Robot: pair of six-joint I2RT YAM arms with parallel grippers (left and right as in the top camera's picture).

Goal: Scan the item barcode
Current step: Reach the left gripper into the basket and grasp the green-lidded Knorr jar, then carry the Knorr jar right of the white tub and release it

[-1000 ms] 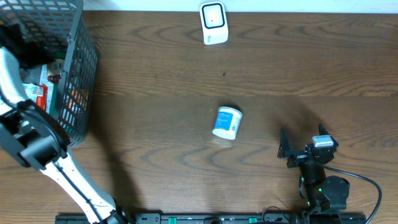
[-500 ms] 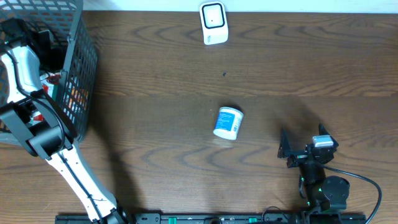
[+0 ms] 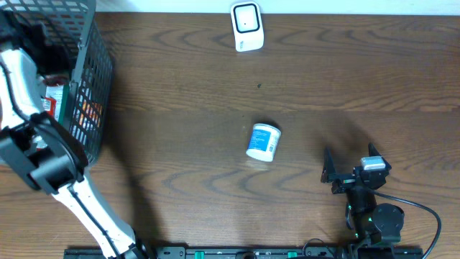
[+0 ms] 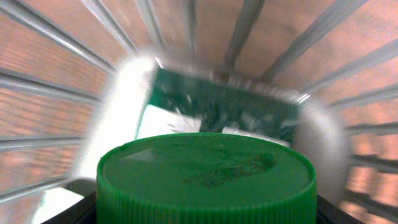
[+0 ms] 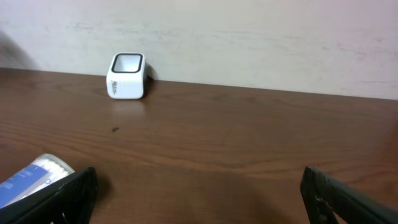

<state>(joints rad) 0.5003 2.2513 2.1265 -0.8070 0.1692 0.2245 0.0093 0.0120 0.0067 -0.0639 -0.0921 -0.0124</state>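
Observation:
In the left wrist view a round item with a green ribbed lid (image 4: 205, 174) fills the space between my left gripper's (image 4: 205, 214) black fingers, which press against its two sides. The lid looks sharp while the basket wires behind it are blurred. Overhead, my left arm (image 3: 21, 79) reaches down into the grey wire basket (image 3: 97, 68) at the far left, and its jaws are hidden there. The white barcode scanner (image 3: 246, 26) (image 5: 127, 76) stands at the table's back edge. My right gripper (image 3: 350, 164) (image 5: 199, 196) rests open near the front right, holding nothing.
A white jar with a blue label (image 3: 263, 142) (image 5: 31, 177) lies on its side mid-table, left of my right gripper. Red and green packages (image 3: 52, 101) lie in the basket. A pale wall (image 5: 249, 37) runs behind the table.
My left arm has shifted farther back inside the basket, and its jaws have narrowed onto the green-lidded item. The right arm and the jar have not moved.

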